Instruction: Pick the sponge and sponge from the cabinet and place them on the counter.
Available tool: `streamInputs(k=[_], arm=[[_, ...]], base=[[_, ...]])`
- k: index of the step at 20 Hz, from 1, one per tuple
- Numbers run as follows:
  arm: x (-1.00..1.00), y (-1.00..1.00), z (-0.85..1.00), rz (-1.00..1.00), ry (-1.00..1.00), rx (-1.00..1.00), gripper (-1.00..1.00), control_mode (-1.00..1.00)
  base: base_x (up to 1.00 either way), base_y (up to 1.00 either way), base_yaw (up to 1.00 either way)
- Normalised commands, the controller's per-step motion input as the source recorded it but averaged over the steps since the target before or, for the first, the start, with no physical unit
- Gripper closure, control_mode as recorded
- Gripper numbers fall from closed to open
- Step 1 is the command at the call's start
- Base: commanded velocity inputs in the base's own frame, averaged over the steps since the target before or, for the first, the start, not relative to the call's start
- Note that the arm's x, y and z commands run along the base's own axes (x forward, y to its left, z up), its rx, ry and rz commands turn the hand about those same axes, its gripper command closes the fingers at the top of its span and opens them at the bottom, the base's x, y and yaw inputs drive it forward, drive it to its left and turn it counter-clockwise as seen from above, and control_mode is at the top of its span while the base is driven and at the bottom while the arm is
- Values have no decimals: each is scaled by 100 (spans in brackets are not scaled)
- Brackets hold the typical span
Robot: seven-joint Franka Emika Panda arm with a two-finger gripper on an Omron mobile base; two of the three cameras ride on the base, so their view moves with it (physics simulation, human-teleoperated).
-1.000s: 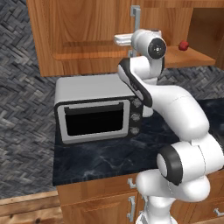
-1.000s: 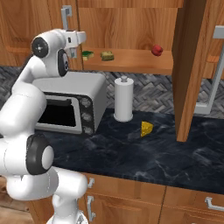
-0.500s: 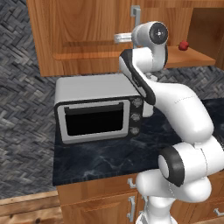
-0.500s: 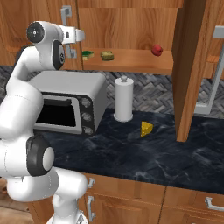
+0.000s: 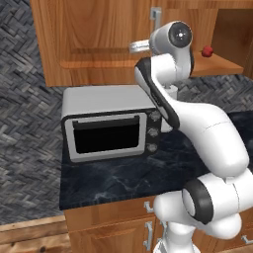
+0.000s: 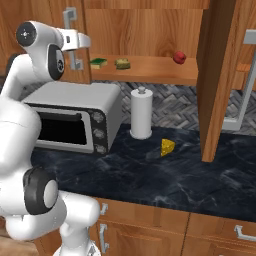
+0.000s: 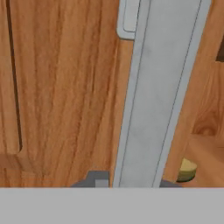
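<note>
Two sponges lie side by side on the open cabinet's (image 6: 150,72) shelf: one with a dark green top (image 6: 98,63) and a dull olive-yellow one (image 6: 122,63). My gripper (image 6: 84,41) is up at the cabinet's left door (image 5: 99,39), left of both sponges, shut on that door's silver bar handle (image 6: 70,37). In the hand view the handle (image 7: 159,87) runs up between my fingertips, with a yellowish sponge (image 7: 187,169) peeking past the door edge. The black-blue counter (image 6: 150,175) lies below.
A silver microwave (image 6: 75,117) stands on the counter right under my hand. A white paper-towel roll (image 6: 141,114) and a yellow cheese wedge (image 6: 168,147) are beside it. A red fruit (image 6: 180,56) rests on the shelf. The right cabinet door (image 6: 220,75) hangs open.
My jaws have closed on the left door's handle, and the upper arm has sunk and the wrist has tipped up a little. The sponges have stayed put.
</note>
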Motion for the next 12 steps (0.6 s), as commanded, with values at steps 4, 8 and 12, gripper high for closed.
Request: streamInputs(k=[4, 8, 12], arm=[[-56, 63, -28, -8, 3, -4, 100, -100], [-48, 63, -20, -10, 13, 0, 100, -100], [-42, 70, -19, -10, 16, 0, 100, -100]], base=[[0, 0, 0], [0, 0, 0], [0, 0, 0]])
